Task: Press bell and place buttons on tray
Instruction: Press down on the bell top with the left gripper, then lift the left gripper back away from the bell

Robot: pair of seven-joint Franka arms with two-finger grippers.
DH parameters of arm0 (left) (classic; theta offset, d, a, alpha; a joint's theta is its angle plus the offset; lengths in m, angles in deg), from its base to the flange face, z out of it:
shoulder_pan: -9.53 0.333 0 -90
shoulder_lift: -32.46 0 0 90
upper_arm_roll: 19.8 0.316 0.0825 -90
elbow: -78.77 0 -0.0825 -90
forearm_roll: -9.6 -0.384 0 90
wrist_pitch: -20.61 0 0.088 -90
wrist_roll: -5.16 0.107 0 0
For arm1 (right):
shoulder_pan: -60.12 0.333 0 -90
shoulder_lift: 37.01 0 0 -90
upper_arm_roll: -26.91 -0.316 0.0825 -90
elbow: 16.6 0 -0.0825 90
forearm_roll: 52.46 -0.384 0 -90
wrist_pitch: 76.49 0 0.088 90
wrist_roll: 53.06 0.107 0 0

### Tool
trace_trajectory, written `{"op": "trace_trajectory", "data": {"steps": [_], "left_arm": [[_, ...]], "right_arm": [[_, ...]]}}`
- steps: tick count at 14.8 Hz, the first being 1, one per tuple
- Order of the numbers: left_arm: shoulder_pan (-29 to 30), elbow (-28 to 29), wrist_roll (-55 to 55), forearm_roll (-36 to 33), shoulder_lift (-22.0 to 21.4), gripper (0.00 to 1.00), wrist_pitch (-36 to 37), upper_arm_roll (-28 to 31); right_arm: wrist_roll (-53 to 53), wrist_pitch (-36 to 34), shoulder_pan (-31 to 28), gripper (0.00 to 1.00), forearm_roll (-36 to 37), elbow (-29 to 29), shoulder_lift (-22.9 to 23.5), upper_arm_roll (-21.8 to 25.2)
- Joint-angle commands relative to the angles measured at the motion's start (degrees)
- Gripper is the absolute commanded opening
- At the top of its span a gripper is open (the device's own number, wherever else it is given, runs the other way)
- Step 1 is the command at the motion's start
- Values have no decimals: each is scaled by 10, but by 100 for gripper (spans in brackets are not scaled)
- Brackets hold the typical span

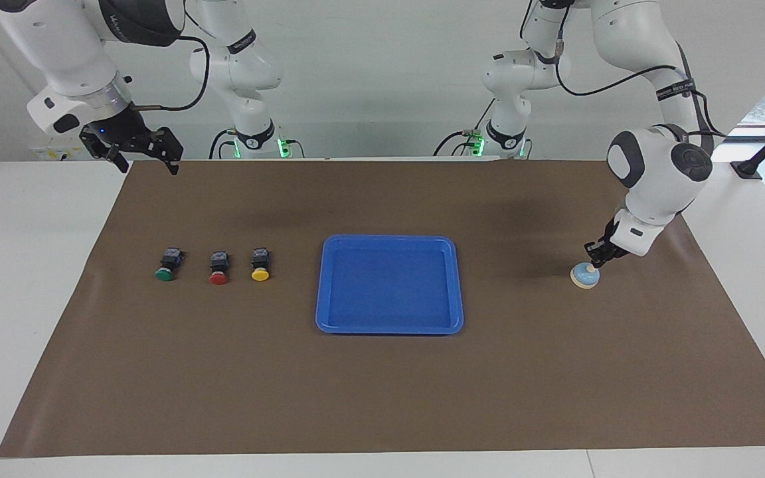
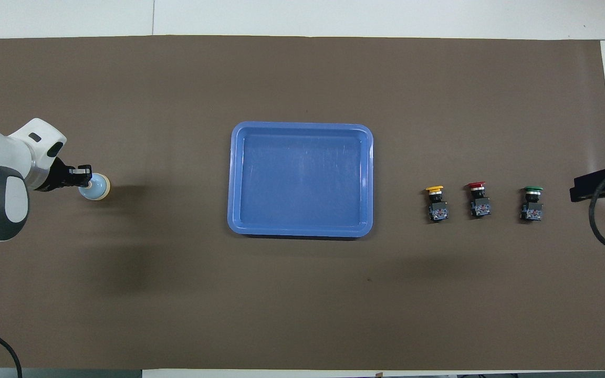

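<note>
Facing view: brown mat point(image 1: 382, 392) covers white table point(image 1: 24, 265)

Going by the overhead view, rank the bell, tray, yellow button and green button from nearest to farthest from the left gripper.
1. Bell, directly under the left gripper.
2. Tray, mid-table.
3. Yellow button, beside the tray.
4. Green button, at the right arm's end.

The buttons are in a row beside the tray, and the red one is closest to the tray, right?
Not quite. The buttons do sit in a row beside the tray, but the yellow button is closest to it. The red button is in the middle, as the overhead view shows.
</note>
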State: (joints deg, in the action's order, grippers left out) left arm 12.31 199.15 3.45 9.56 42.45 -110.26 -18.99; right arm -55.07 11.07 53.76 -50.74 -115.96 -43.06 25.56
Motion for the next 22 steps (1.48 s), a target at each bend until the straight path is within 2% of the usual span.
{"op": "trace_trajectory", "data": {"steps": [1, 5, 6, 7, 8, 9, 14, 15, 17, 19, 22], "left_arm": [[0, -2, 0, 2, 21, 0, 6, -3], [-2, -104, 0, 1, 11, 0, 159, -4], [-3, -120, 0, 1, 2, 19, 189, -5], [-5, -131, 0, 1, -8, 58, 212, -6], [-8, -133, 0, 1, -18, 88, 221, -6], [-8, -134, 0, 1, -29, 100, 228, -7], [-12, -134, 4, 1, -95, 100, 261, -9], [-12, -134, 4, 1, -111, 100, 275, -9], [-13, -145, 2, 1, -124, 100, 321, -10], [-22, -153, 1, 1, -134, 100, 363, -11], [-23, -153, 1, 2, -147, 100, 361, -16]], "right_arm": [[-11, -4, -6, 100, 10, -10, -11, -4], [-11, -5, -5, 100, 10, -10, -11, -5], [-11, -5, -5, 100, 10, -10, -11, -5], [-11, -4, -5, 100, 10, -10, -11, -5], [-11, -4, -6, 100, 10, -10, -11, -4], [-11, -5, -5, 100, 10, -10, -11, -5], [-12, -11, -5, 100, 10, -11, -12, -5], [-18, -30, -7, 100, 10, -9, -13, -4], [-66, -19, -20, 100, 11, -16, -16, -1], [-98, 42, -70, 100, 9, -45, -18, -2], [-100, 151, -111, 100, 9, -116, -12, -1]]}}
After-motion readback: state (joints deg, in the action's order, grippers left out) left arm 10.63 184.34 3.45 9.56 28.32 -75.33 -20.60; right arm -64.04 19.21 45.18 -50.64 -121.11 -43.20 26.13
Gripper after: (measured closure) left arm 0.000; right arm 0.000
